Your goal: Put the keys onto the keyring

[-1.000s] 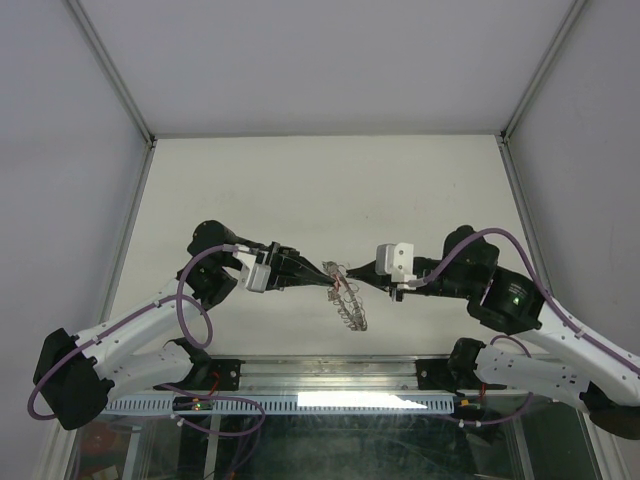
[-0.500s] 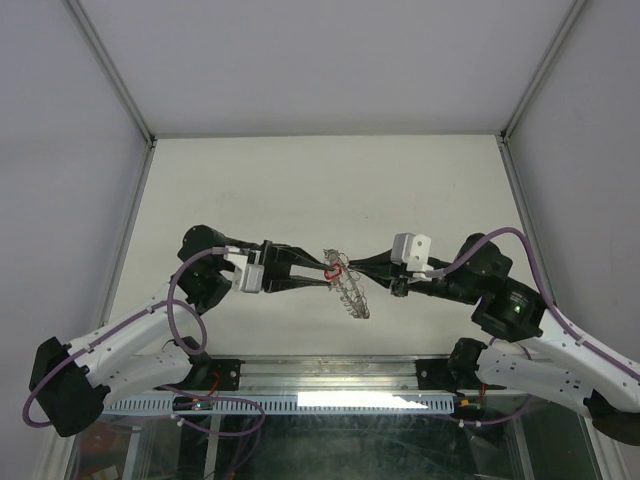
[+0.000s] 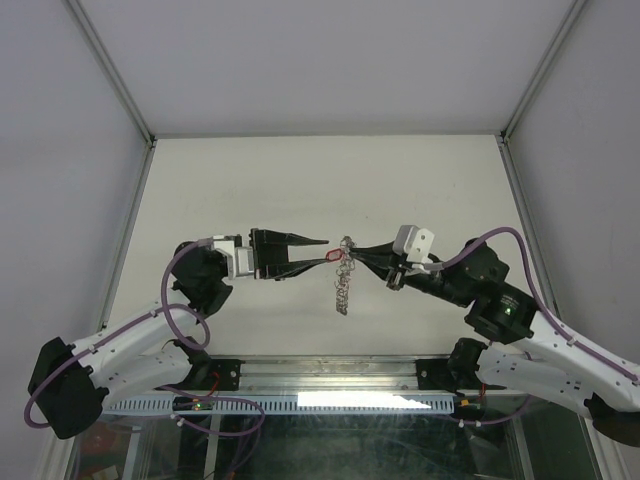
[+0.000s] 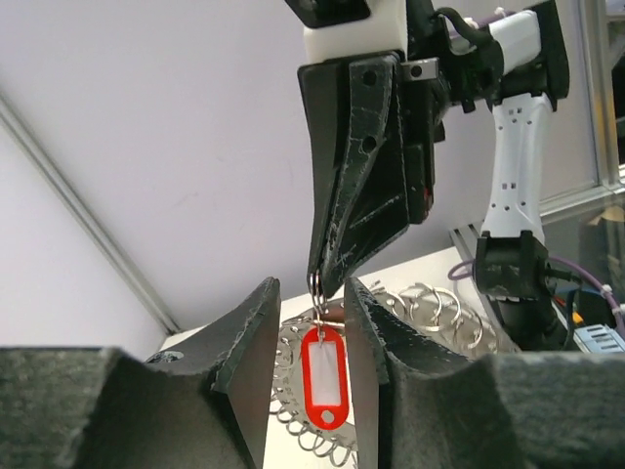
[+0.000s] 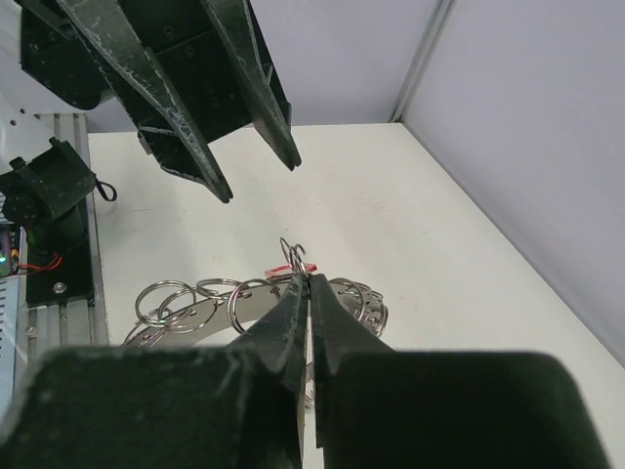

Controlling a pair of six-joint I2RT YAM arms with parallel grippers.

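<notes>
Broadly, the pale table (image 3: 300, 180) fills the middle of the overhead view, and both arms reach inward over it from the near edge, their tips almost meeting. The left gripper (image 3: 322, 251) has its jaws apart and holds nothing. In its own wrist view its two dark fingers (image 4: 244, 342) frame the red tag, though I cannot tell whether they touch it. The right gripper (image 3: 352, 249) is pressed tight together, clamped on the wire at the top of the keyring (image 3: 343, 285). That ring dangles from the pinch, nearly edge-on from above, its long axis running from the fingertips toward the near edge. It is a thin silver hoop crowded with small silver pieces. The red tag hangs just under the right fingertips from a small wire loop. The red oval tag is upright, long axis vertical, its white window facing the left wrist camera. The tiny key itself I cannot make out.
</notes>
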